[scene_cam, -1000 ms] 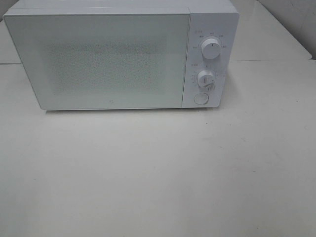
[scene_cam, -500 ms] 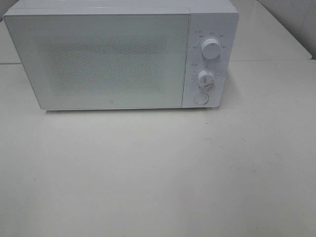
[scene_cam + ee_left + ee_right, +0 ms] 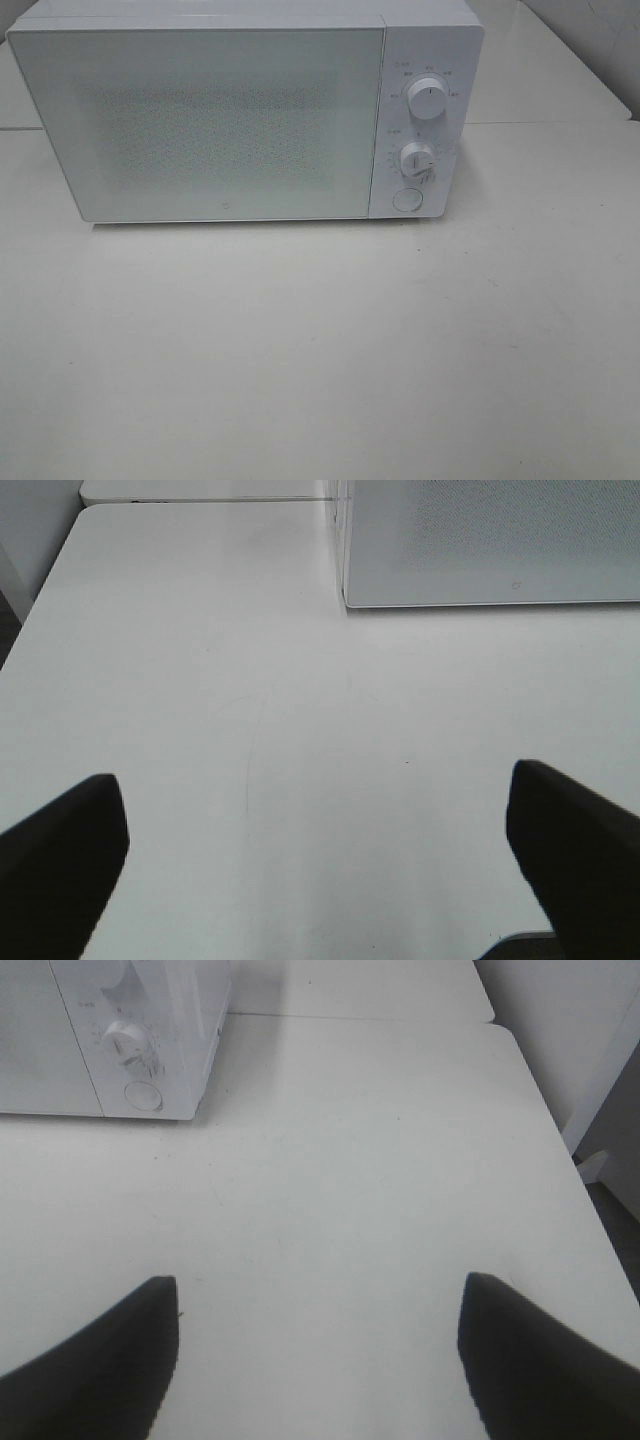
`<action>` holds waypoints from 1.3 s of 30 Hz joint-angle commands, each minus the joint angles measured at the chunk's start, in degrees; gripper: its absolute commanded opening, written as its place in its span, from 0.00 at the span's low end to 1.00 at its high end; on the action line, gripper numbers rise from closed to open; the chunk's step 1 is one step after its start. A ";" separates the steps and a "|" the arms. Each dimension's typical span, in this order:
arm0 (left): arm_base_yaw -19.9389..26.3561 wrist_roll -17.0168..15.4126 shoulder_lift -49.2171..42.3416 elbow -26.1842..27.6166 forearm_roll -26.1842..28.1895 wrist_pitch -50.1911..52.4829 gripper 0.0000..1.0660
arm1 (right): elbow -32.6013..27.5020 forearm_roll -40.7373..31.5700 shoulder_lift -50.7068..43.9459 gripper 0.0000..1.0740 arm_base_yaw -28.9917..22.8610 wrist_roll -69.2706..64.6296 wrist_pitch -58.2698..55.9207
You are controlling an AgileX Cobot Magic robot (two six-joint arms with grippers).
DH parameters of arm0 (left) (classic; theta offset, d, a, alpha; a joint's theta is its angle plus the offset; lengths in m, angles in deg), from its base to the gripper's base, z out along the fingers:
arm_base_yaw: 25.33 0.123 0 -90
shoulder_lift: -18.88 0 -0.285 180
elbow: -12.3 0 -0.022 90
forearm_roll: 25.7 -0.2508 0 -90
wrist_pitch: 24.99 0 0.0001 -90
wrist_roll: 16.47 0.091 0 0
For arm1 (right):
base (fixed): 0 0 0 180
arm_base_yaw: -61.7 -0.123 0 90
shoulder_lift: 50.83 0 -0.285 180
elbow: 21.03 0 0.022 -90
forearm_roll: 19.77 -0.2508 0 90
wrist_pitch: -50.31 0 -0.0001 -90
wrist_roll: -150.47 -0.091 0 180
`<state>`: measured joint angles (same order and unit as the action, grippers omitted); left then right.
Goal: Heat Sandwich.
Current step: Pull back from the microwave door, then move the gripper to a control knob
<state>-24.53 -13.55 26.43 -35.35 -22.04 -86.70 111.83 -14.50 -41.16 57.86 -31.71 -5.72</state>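
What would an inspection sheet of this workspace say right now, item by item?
Surface: white table, faint scuff marks.
Job's things: white microwave at the back of the table, door shut; sandwich not in view.
Clutter: nothing seen.
Grippers: left gripper and right gripper both open, holding nothing, above the table.
Cables: nothing seen.
Surroundings: pale wall beside the table.

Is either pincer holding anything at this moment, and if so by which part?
Nothing is held. The left pincer and the right pincer both stand open, with only the table showing in each gap.
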 commanded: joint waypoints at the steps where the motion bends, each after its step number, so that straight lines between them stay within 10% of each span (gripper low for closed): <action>1: 0.17 -0.06 -1.20 0.00 0.23 0.57 0.92 | 1.03 0.11 1.03 0.70 0.34 0.06 1.60; 39: 0.17 -0.06 -1.20 0.00 0.23 0.57 0.92 | 1.60 0.11 45.32 0.70 0.34 0.00 49.62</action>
<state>-24.53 -13.55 26.43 -35.35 -22.04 -86.70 113.15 -14.50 3.02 57.86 -31.71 40.97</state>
